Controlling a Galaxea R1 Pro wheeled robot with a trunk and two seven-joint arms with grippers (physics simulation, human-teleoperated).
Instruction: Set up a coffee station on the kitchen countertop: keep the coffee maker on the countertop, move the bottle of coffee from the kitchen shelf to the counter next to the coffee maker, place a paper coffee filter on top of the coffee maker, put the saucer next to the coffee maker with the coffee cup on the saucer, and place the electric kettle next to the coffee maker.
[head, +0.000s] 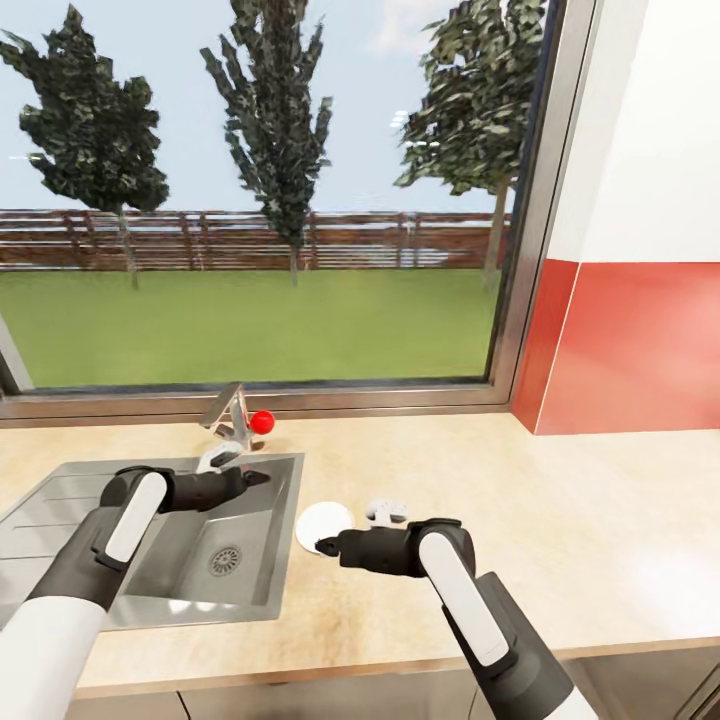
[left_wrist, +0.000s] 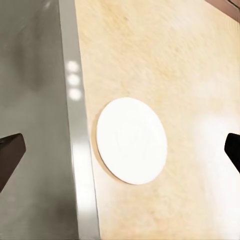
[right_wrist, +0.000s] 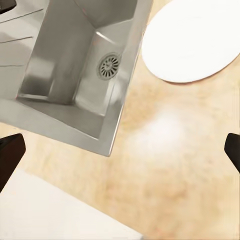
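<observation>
The saucer (head: 324, 526) lies flat on the surface (head: 560, 540) at lower centre of the head view, just beside the sink (head: 60, 520) rim. The right end effector (head: 322, 546) hangs at the saucer's near edge, fingers spread and empty. The left end effector (head: 262, 478), also spread, hangs above the sink basin. The right arm is nearer.

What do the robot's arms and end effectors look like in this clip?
Both arms are dark grey-black with long white panels, and the upper segments at the frame's bottom are white. The left end effector and right end effector are black, with dark fingertips at the wrist views' edges.
</observation>
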